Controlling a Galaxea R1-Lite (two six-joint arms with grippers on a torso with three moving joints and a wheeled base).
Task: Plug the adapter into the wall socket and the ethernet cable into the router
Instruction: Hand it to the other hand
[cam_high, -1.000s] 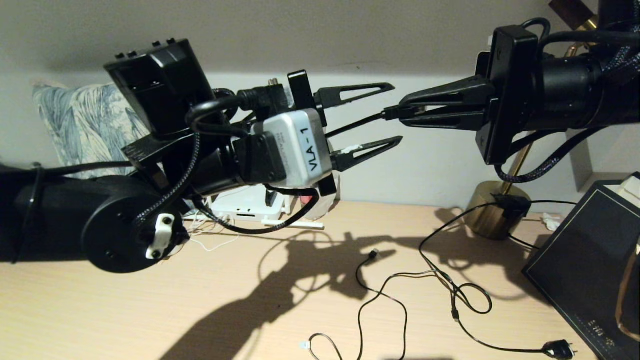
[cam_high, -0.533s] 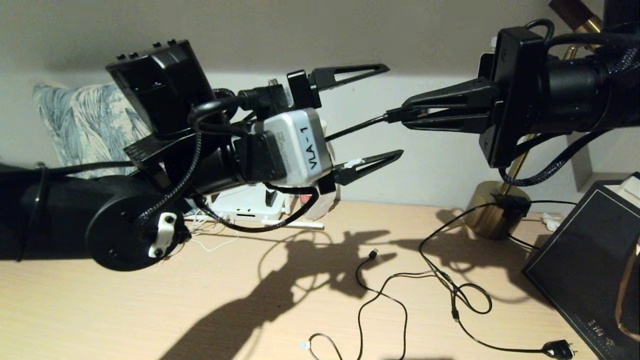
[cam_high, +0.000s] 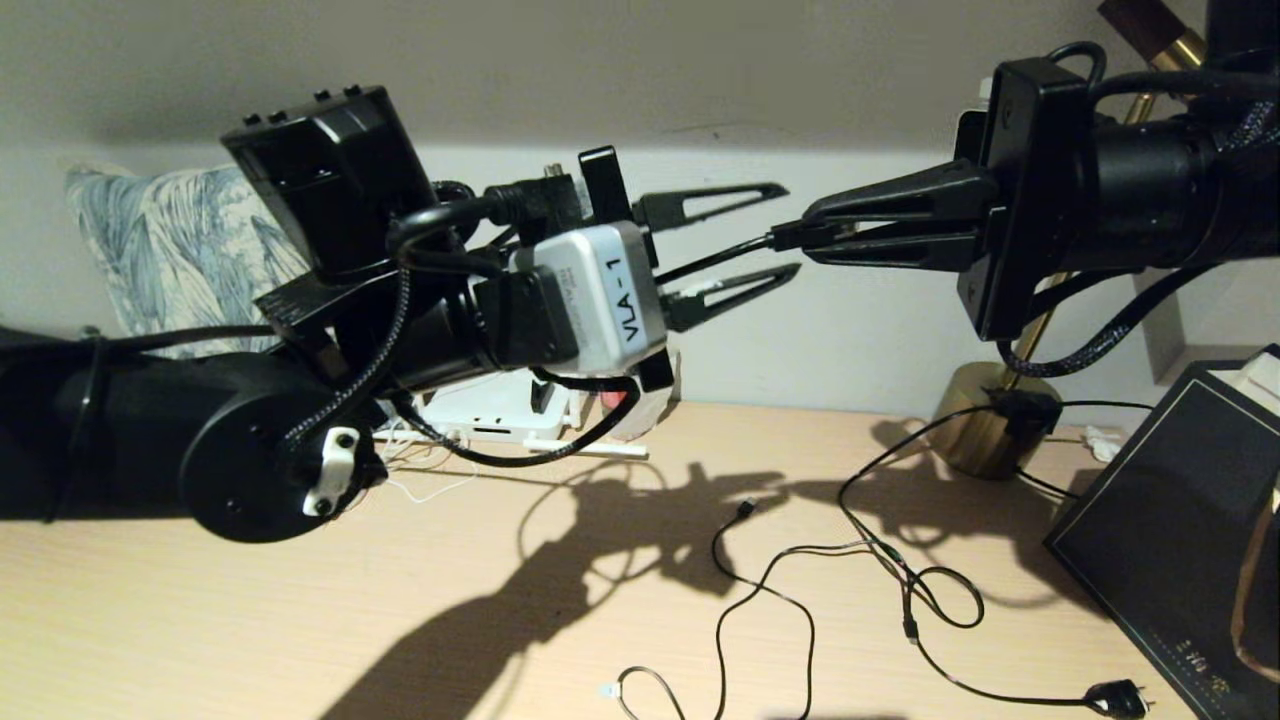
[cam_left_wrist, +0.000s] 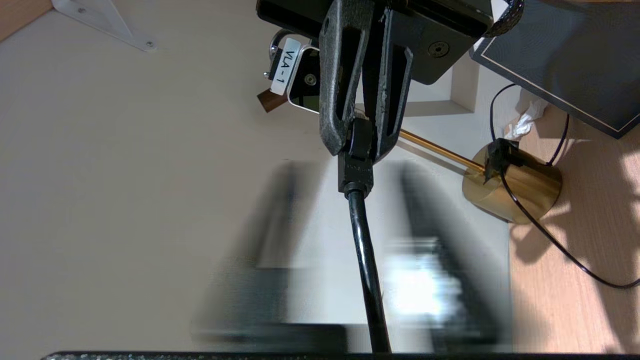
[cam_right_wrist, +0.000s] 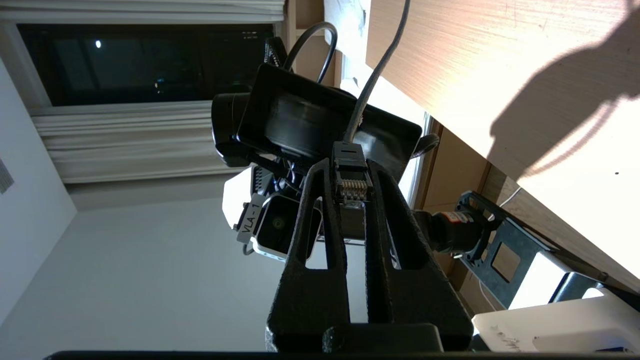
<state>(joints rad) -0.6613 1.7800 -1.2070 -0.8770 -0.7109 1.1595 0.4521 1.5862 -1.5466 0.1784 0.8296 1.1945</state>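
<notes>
Behind left arm (cam_high: 200, 440), router (cam_high: 490, 412) mostly hidden.

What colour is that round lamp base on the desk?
Shiny gold, like brass: the lamp base shows best in the left wrist view.

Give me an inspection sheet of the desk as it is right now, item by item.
Surface: light wooden desk, shadowed by the arms.
Job's things: ethernet cable held in the air between the arms; router at the back wall, behind the left arm; black adapter on the desk at the front right.
Clutter: brass lamp base, black box at right, patterned cushion at left.
Grippers: right gripper shut on the ethernet cable's connector end; left gripper open, fingers either side of the cable.
Cables: thin black cords looped on the desk, one ending in the black adapter.
Surroundings: pale wall behind.
</notes>
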